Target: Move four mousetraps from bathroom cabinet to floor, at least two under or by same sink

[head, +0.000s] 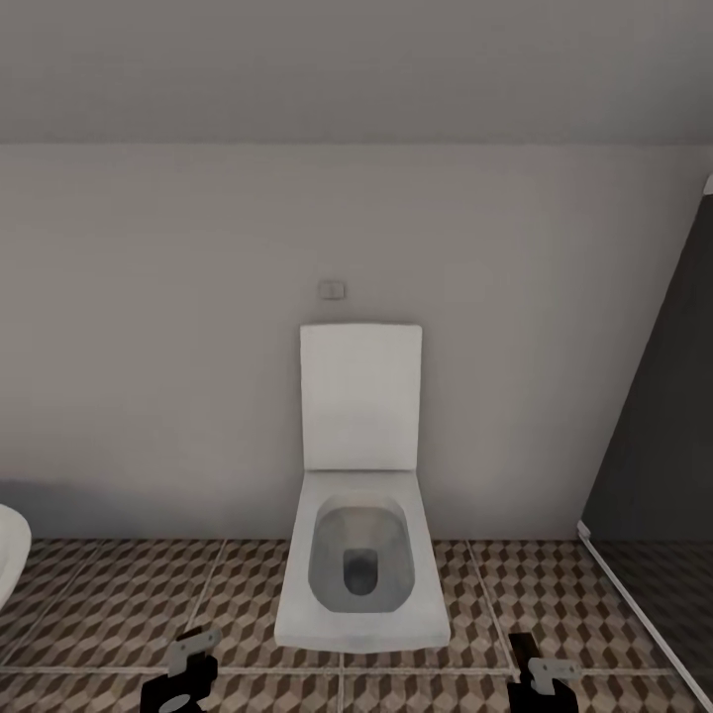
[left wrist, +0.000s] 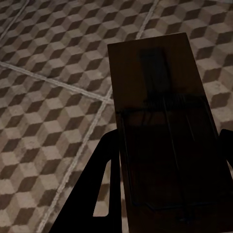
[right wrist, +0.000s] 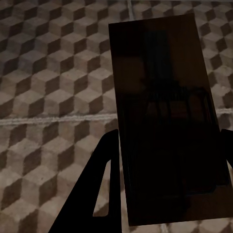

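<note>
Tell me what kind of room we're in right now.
Almost certainly a bathroom: a white toilet with its lid up stands against the wall, on the cube-patterned tile floor, with a curved white fixture edge at the left.

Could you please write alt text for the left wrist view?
A dark-brown mousetrap, its wire spring visible, is held between the left gripper's black fingers above the cube-patterned bathroom floor with pale grout lines.
</note>
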Available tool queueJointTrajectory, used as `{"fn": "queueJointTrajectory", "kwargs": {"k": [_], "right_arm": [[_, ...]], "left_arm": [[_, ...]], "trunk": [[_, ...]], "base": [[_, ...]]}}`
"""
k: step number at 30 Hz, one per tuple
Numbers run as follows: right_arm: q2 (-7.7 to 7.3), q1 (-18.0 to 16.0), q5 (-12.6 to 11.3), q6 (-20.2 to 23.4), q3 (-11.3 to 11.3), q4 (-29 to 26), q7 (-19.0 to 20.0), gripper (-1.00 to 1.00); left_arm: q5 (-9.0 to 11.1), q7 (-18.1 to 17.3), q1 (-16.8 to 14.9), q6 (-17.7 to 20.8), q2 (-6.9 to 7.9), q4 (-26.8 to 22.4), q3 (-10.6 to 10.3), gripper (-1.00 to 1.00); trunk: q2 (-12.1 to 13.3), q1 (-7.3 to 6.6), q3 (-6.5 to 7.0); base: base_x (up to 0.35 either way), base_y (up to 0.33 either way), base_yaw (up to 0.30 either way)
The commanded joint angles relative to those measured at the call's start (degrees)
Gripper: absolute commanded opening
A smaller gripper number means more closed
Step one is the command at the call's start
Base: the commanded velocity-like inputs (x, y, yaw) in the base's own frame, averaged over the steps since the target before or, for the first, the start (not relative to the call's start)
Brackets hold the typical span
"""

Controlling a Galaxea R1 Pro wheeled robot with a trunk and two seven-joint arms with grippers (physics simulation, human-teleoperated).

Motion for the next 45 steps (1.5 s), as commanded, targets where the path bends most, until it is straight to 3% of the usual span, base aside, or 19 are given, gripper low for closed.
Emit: {"fn": "queueJointTrajectory", "kwargs": {"k": [1, 37, 45], "right_arm": [[-0.02, -0.04, -0.59, -0.18, 0.45, 0.03, 0.10, -1.00], [-0.02, -0.04, -0.50, -0.36, 0.49, 0.04, 0.10, -1.00], [-0.02, -0.04, -0.50, -0.36, 0.49, 0.03, 0.10, -1.00]], "left_arm": [[0.45, 0.40, -0.04, -0.20, 0.04, 0.00, -0.51, -1.00], [0.45, 0.72, -0.04, -0.26, 0.11, 0.00, -0.50, -1.00], [0.45, 0.75, -0.04, -0.26, 0.11, 0.00, -0.50, -1.00]], "trunk": [[-0.44, 0.21, -0.24], [-14.88, 8.12, -6.70], [-14.98, 8.33, -8.48]], "base": [[0.000, 0.000, 0.000], [0.000, 0.000, 0.000], [0.000, 0.000, 0.000]]}}
